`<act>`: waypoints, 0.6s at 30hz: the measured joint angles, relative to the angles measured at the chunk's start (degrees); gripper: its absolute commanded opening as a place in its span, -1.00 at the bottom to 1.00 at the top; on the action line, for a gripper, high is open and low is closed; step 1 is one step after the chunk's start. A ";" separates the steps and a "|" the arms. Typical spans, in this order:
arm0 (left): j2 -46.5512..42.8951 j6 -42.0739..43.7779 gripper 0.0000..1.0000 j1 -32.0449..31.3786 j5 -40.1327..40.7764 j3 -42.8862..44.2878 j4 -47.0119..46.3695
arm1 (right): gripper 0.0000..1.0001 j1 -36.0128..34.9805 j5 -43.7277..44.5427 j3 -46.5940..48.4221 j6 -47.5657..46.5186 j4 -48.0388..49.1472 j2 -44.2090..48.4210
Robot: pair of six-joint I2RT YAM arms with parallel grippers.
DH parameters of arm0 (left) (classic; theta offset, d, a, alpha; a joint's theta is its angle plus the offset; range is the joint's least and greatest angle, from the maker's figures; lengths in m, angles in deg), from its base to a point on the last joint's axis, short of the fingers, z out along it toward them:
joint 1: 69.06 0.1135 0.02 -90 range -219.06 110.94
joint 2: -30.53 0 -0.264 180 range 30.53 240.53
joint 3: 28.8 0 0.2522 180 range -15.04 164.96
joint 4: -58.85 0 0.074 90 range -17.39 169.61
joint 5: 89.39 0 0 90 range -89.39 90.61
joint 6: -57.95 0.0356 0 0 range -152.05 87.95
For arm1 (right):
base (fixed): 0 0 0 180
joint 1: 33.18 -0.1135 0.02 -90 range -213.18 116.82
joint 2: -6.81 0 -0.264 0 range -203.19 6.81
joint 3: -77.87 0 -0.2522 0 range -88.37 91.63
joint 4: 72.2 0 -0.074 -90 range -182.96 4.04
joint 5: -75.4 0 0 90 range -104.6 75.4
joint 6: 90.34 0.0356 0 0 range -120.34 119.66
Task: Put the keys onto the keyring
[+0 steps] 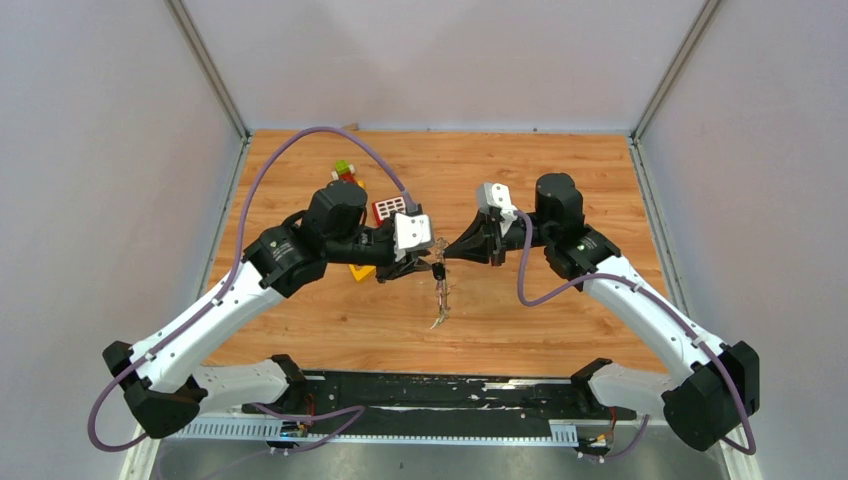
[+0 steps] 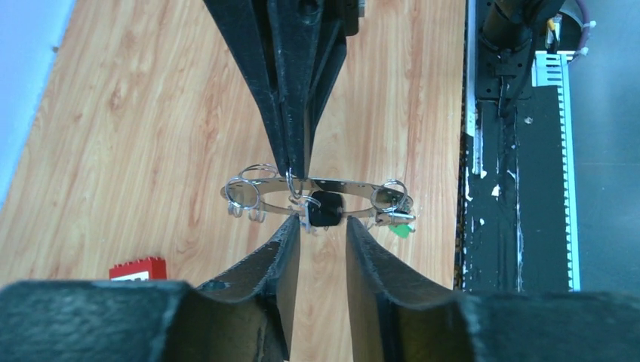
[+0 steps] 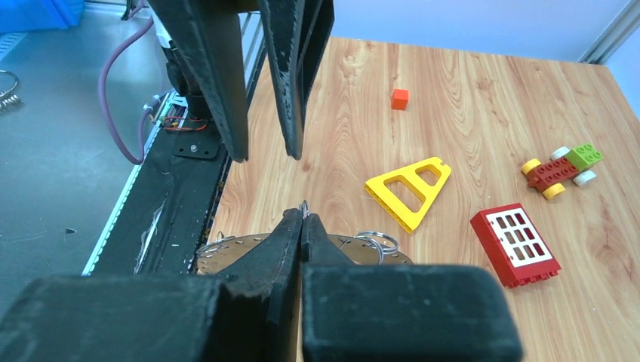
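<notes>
The left gripper (image 2: 323,226) stands released, its jaws parted and a black-headed key (image 2: 326,209) at the gap. The keyring (image 2: 355,188) is held off the table (image 2: 113,113) (small wire loops (image 2: 243,194) and a green-headed key (image 2: 401,228) hang on it), its rim pinched by the clenched right gripper (image 2: 296,170).

**Bright, Even Light, Soft Shadows**

Lit evenly from overhead, without hard shadows; only faint, diffuse shade on the wooden table (image 1: 560,180). Glints mildly on the keyring (image 2: 355,186). Goes soft and slightly out of focus along the bottom of both wrist views.
</notes>
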 measured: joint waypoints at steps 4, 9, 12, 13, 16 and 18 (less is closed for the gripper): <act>-1.36 2.62 -0.02 0.00 -1.11 -0.76 -0.52 | -1.00 0.11 0.68 0.00 -0.39 -1.05 0.24; -2.93 5.64 0.11 0.00 -1.40 -4.20 -3.52 | -1.00 0.17 0.74 0.00 -0.33 -1.40 1.05; -4.72 7.15 0.11 0.00 -1.40 -8.31 -7.50 | -1.00 0.22 0.57 0.00 -0.28 -1.40 1.66; -5.01 7.52 0.11 0.00 -1.40 -9.16 -8.48 | -1.00 0.24 0.39 0.00 -0.26 -1.38 1.81; -5.09 8.04 0.09 0.00 -1.44 -10.82 -11.61 | -1.00 0.35 -0.31 -0.02 -0.20 -1.36 2.23; -4.92 7.91 0.08 0.00 -1.99 -11.10 -13.40 | -1.00 0.48 -0.94 -0.26 -0.31 -1.33 2.54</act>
